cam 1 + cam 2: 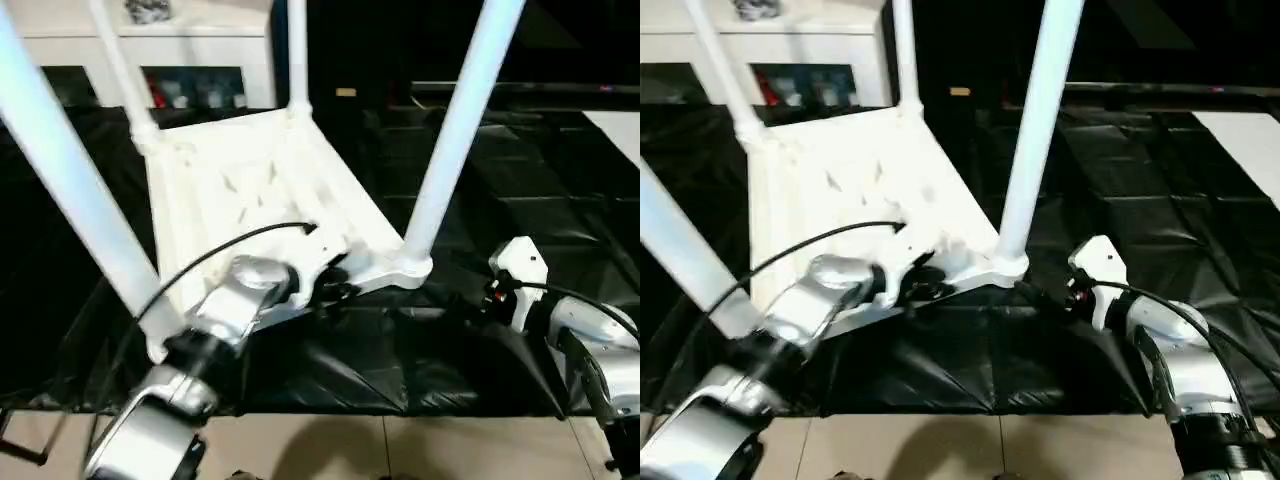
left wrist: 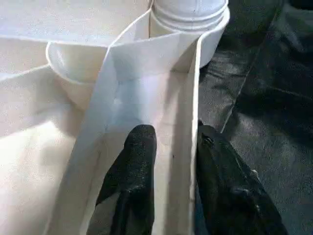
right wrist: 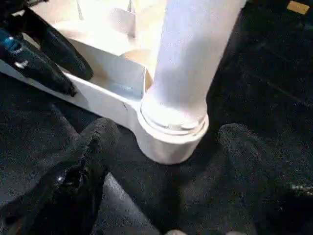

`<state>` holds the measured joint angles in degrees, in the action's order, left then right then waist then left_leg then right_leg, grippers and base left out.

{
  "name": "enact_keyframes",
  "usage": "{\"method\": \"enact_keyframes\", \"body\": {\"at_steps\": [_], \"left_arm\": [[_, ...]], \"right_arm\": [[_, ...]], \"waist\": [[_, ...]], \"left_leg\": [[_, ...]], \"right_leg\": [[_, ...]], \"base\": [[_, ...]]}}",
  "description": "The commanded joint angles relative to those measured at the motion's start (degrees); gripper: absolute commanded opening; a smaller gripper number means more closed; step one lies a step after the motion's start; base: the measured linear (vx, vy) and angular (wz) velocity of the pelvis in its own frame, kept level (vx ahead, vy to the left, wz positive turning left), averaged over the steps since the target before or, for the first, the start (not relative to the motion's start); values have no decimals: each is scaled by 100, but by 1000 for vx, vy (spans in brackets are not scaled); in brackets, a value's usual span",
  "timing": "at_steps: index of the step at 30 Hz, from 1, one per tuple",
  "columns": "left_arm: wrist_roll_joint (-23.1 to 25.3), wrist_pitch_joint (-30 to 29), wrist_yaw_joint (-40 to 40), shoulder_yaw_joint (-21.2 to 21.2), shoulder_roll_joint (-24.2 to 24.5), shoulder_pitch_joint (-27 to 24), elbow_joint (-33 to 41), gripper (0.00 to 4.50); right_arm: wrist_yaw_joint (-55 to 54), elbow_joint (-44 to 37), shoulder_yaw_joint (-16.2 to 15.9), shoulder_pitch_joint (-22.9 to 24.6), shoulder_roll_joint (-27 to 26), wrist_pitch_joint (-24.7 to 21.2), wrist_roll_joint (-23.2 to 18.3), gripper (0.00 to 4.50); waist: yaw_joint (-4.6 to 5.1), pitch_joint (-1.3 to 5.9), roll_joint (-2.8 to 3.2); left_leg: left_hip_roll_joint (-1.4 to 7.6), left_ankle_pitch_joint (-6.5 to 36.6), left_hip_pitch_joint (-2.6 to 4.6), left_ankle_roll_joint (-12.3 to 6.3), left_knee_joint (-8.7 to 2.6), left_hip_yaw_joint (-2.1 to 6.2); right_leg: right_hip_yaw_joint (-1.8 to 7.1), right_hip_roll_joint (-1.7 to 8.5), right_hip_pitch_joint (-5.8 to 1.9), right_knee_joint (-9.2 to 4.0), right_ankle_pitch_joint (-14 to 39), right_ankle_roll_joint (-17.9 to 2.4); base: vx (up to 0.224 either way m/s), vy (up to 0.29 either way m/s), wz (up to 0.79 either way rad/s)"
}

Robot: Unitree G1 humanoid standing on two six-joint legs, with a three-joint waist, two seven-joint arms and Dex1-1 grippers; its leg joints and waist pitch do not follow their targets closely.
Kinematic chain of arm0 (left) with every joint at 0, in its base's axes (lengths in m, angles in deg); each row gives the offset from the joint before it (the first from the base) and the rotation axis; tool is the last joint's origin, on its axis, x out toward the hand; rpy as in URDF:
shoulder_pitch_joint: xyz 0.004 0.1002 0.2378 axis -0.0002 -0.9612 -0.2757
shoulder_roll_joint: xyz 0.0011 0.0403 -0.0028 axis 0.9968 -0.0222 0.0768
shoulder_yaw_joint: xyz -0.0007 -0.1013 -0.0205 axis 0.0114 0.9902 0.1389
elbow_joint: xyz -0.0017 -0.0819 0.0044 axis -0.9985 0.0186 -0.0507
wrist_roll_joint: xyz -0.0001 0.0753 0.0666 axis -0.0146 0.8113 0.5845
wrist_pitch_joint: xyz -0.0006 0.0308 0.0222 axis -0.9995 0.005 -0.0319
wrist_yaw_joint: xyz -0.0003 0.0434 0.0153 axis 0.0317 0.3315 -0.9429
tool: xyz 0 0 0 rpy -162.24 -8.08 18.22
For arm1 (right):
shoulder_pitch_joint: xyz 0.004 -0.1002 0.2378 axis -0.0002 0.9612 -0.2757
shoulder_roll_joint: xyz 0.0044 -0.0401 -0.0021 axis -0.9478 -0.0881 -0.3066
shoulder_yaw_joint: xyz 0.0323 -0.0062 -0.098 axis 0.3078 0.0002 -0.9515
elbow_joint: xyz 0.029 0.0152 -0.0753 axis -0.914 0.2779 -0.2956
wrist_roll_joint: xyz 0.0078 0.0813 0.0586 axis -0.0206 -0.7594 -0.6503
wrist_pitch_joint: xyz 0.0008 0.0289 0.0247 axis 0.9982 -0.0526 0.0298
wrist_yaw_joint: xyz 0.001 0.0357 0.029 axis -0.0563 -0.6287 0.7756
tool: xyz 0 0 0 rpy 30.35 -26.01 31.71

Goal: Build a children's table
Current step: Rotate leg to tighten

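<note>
The children's table lies upside down and tilted on black sheeting, its ribbed tabletop facing up. White legs stand in its corner sockets: a near-left leg, a near-right leg and two far ones. My left gripper is at the near rim beside the near-right socket. One finger is inside the rim channel, apart from the rim wall, and the other is outside against that wall. My right gripper is open, its fingers on either side of that socket.
Black sheeting covers the work surface. A white cabinet with glass doors stands behind the table. Tiled floor shows along the near edge. A white sheet lies at the far right.
</note>
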<state>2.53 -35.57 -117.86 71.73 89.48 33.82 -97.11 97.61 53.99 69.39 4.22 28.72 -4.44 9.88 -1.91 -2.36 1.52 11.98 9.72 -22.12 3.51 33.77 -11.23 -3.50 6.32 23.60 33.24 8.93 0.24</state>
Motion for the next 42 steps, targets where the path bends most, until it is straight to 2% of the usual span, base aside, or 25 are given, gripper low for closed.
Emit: {"method": "enact_keyframes", "body": {"at_steps": [1, 4, 5, 7, 8, 12, 15, 17, 18, 19, 20, 22, 24, 25, 26, 29, 31, 32, 33, 34, 35, 36, 37, 38, 42], "left_arm": [[-10, 182, -31, -79, -44, 162, -138, 102], [67, 412, -98, -158, -116, 316, -405, 67], [85, 441, -196, -214, -127, 342, -499, 67], [112, 457, -300, -279, -124, 359, -581, 55], [141, 469, -386, -332, -96, 363, -623, 34], [207, 577, -674, -426, 35, 403, -811, 4], [310, 719, -725, -463, 199, 492, -1068, 4], [297, 801, -744, -438, 224, 538, -1180, 4], [261, 878, -753, -379, 267, 569, -1223, 4], [226, 957, -803, -348, 298, 564, -1201, 0], [175, 1052, -906, -318, 330, 558, -1183, 0], [20, 1440, -1233, -244, 401, 494, -1100, 0], [-247, 1750, -1906, -193, 523, 343, -870, 0], [-257, 1775, -2017, -215, 565, 318, -834, 0], [-260, 1827, -2121, -239, 604, 306, -847, 0], [-324, 1880, -2407, -275, 701, 241, -851, 0], [-334, 1913, -2469, -289, 730, 231, -877, 0], [-321, 1950, -2557, -316, 790, 196, -917, 0], [-314, 1964, -2578, -319, 805, 187, -934, 0], [-297, 1975, -2575, -326, 825, 175, -945, 0], [-296, 1984, -2578, -326, 832, 170, -947, 0], [-287, 2030, -2611, -314, 856, 152, -971, 0], [-275, 2050, -2626, -304, 870, 143, -985, 0], [-264, 2074, -2649, -296, 882, 137, -995, 0], [-249, 2135, -2729, -259, 924, 124, -1023, 0]], "right_arm": [[-39, 30, -27, -79, -10, 21, 64, 382], [-43, 25, -48, -88, -23, 19, 91, 382], [-43, 29, -63, -92, -23, 22, 106, 382], [-43, 34, -81, -96, -21, 24, 123, 382], [-42, 41, -102, -101, -13, 32, 143, 382], [-16, 88, -195, -148, 15, 72, 214, 382], [34, 184, -219, -258, -24, 83, 200, 382], [56, 231, -214, -309, -51, 78, 165, 382], [78, 272, -222, -382, -76, 45, 139, 382], [109, 298, -211, -426, -101, 11, 89, 409], [139, 322, -197, -473, -129, -22, 34, 416], [260, 373, -205, -560, -169, -52, -54, 421], [701, 393, -366, -625, -136, -44, -118, 444], [845, 383, -429, -629, -118, -40, -125, 444], [1008, 381, -511, -638, -97, -28, -113, 444], [1269, 485, -856, -721, -22, 199, 181, 444], [1215, 632, -971, -814, -32, 368, 375, 444], [1096, 984, -1071, -1063, -129, 528, 593, 444], [1069, 1087, -1088, -1139, -163, 561, 637, 444], [1095, 1167, -1066, -1211, -219, 517, 587, 444], [1106, 1187, -1060, -1233, -237, 510, 570, 444], [1156, 1269, -1049, -1329, -308, 492, 513, 418], [1187, 1312, -1054, -1376, -340, 486, 494, 410], [1227, 1349, -1066, -1407, -355, 508, 488, 410], [1397, 1498, -1132, -1527, -403, 589, 436, 367]], "waist": [[3, 390, -67], [9, 397, -69], [1, 399, -15], [13, 399, -52], [10, 402, 18], [26, 412, 16], [21, 409, 46], [31, 391, 44], [36, 382, 15], [38, 387, 25], [44, 390, 17], [37, 400, 45], [28, 413, 49], [13, 423, 78], [9, 421, 76], [-59, 424, 100], [-65, 413, 90], [-74, 410, 92], [-44, 408, 87], [-43, 401, 47], [-57, 393, 82], [-53, 394, 81], [-42, 408, 11], [-51, 408, 34], [-62, 406, 32]], "left_leg": [[54, 1382, 82, -546, -348, 34], [44, 1404, 75, -543, -344, 32], [46, 1370, 80, -549, -347, 39], [45, 1346, 71, -575, -344, 35], [40, 1327, 72, -571, -341, 41], [31, 1253, 73, -645, -320, 29], [36, 1304, 85, -640, -328, 35], [41, 1409, 89, -607, -341, 36], [41, 1518, 92, -576, -348, 34], [41, 1566, 95, -544, -357, 43], [42, 1556, 88, -535, -356, 44], [45, 1544, 94, -534, -359, 50], [56, 1464, 100, -556, -350, 41], [65, 1393, 98, -587, -348, 44], [72, 1340, 96, -608, -349, 36], [95, 1204, 120, -651, -334, 15], [89, 1249, 122, -582, -343, 10], [91, 1281, 130, -559, -346, 11], [71, 1342, 101, -490, -354, 16], [75, 1435, 125, -467, -350, 4], [86, 1460, 130, -465, -358, 9], [85, 1456, 129, -463, -354, 9], [81, 1379, 112, -483, -351, 6], [83, 1333, 111, -495, -348, 11], [85, 1142, 104, -607, -336, 2]], "right_leg": [[100, 97, -311, -382, 1279, -1230], [96, 94, -317, -383, 1250, -1223], [95, 101, -320, -378, 1202, -1241], [92, 97, -330, -373, 1112, -1271], [92, 103, -335, -364, 1079, -1287], [85, 100, -340, -367, 998, -1359], [76, 103, -335, -372, 1147, -1363], [74, 98, -330, -384, 1256, -1356], [74, 100, -332, -403, 1396, -1320], [72, 107, -334, -403, 1498, -1294], [74, 109, -336, -400, 1503, -1279], [77, 116, -334, -397, 1452, -1295], [87, 110, -327, -370, 1198, -1381], [81, 109, -340, -334, 990, -1470], [82, 102, -339, -328, 888, -1498], [86, 105, -325, -271, 596, -1623], [92, 116, -320, -282, 737, -1605], [96, 121, -316, -288, 800, -1591], [89, 126, -331, -287, 949, -1573], [97, 122, -318, -306, 1061, -1546], [105, 127, -315, -310, 1137, -1507], [106, 126, -313, -307, 1138, -1500], [104, 122, -327, -298, 1058, -1498], [105, 129, -327, -279, 1020, -1512], [105, 127, -323, -268, 917, -1538]], "base": [[0, 0, 0], [0, 0, 0], [0, 0, 0], [0, 0, 0], [0, 0, 0], [0, 0, 0], [0, 0, 0], [0, 0, 0], [0, 0, 0], [0, 0, 0], [0, 0, 0], [0, 0, 0], [0, 0, 0], [0, 0, 0], [0, 0, 0], [0, 0, 0], [0, 0, 0], [0, 0, 0], [0, 0, 0], [0, 0, 0], [0, 0, 0], [0, 0, 0], [0, 0, 0], [0, 0, 0], [0, 0, 0]]}}
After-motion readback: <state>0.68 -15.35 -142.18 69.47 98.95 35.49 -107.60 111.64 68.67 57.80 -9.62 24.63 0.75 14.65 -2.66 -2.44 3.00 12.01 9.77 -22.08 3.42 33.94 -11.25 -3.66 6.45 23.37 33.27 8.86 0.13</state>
